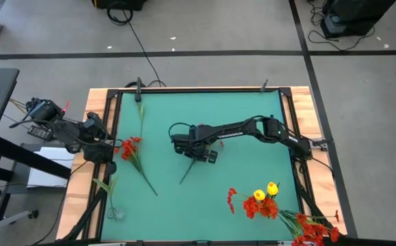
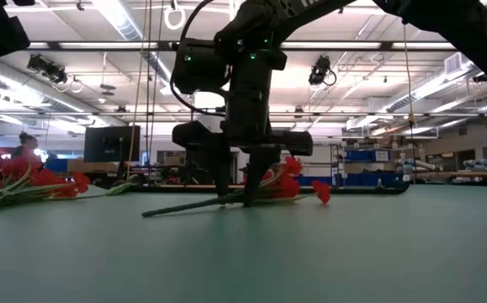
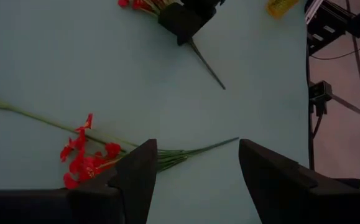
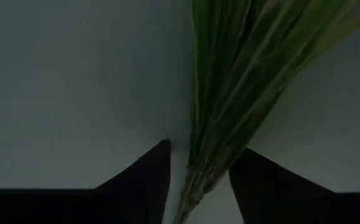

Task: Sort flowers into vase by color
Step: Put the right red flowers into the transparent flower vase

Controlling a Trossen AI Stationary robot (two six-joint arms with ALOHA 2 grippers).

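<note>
Teal matting covers the surface (image 1: 245,102), framed by pale wood with grey floor all round. At its middle lies a red-bloomed artificial flower with a long thin green stalk (image 2: 194,204), flat on the mat, its blooms hidden under the arm in the overhead view. The right hand (image 1: 196,156) stands straight down over this stalk, its two dark fingers (image 4: 143,171) planted on the mat on either side of the bunched green stems; they straddle the stalk closely, but whether they already pinch it I cannot tell.

Off toward the left arm from that hand lies a second red flower on a thin green stem (image 1: 135,156), slanting across the mat. The left hand (image 1: 103,152) waits just beside its blooms at the surface's edge, fingers (image 3: 136,177) spread wide and gripping nothing. Farther along that edge lie a pale green leafy stem (image 1: 103,183) and, near the far rim, another thin green stalk (image 1: 141,109).

On the other side of the right hand, toward the near corner, rests a heap of red clustered blooms with two small yellow tulip-like heads (image 1: 265,198), well apart from the working hand.
</note>
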